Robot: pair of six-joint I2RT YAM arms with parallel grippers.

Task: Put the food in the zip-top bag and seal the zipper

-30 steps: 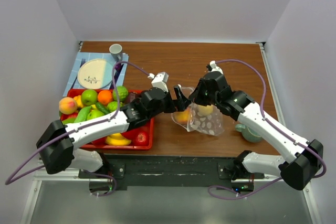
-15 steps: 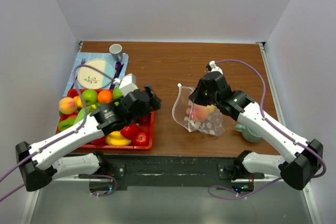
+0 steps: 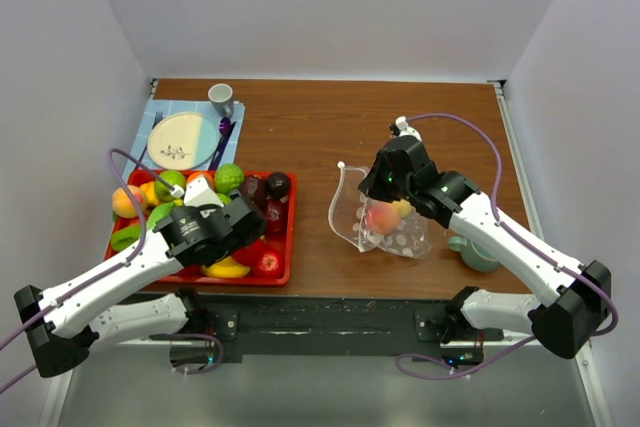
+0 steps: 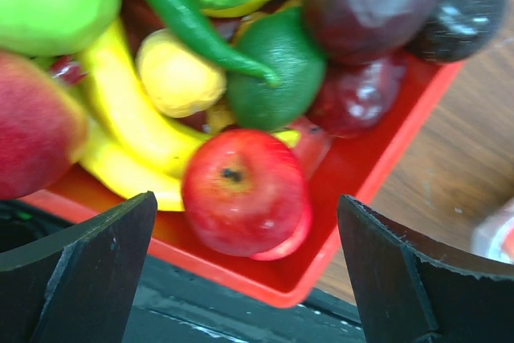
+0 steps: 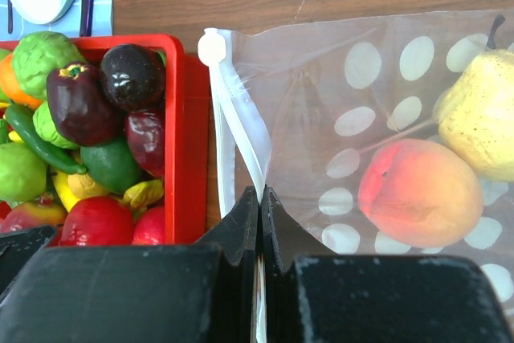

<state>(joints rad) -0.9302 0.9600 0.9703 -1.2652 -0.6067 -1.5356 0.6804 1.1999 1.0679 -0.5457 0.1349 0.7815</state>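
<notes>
Over the table (image 3: 330,117), my right gripper (image 5: 259,198) pinches the zip-top bag (image 5: 385,78) by its rim while my left gripper (image 4: 245,271) hangs spread above a red apple (image 4: 243,190), likely my next grab.

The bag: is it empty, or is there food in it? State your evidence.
Not empty. Inside the bag, through its dotted plastic, the right wrist view shows a peach and a yellow pear.

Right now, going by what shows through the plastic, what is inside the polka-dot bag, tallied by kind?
Peach: 1
Yellow pear: 1
Total inside the zip-top bag: 2
</notes>
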